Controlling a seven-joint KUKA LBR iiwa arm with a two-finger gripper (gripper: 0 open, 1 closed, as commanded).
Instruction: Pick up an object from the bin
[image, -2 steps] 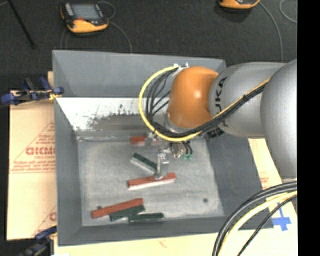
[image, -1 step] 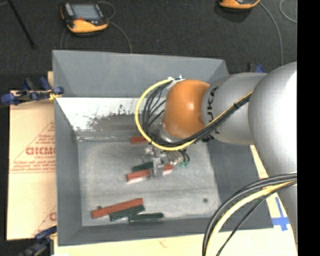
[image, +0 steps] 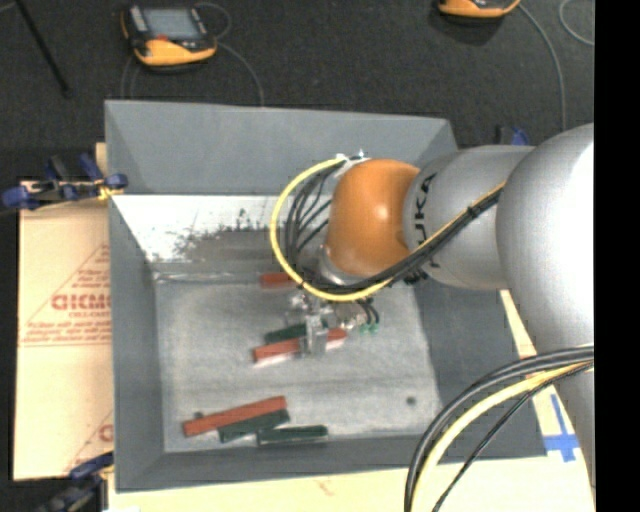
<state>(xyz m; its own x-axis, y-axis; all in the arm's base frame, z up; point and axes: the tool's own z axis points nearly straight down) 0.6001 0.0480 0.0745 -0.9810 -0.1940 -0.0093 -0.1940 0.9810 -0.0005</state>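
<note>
We find the gripper (image: 322, 335) over the middle part of the red-brown stick (image: 275, 351) (long axis roughly left-right); its opening we cannot tell.

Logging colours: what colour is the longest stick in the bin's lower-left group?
Reddish-brown long flat stick, clearest in the camera view.

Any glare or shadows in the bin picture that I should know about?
Camera view: soft glare on the orange wrist cover and on the pale back wall of the bin; the floor looks evenly lit round the pincer and the red stick beside it.
</note>
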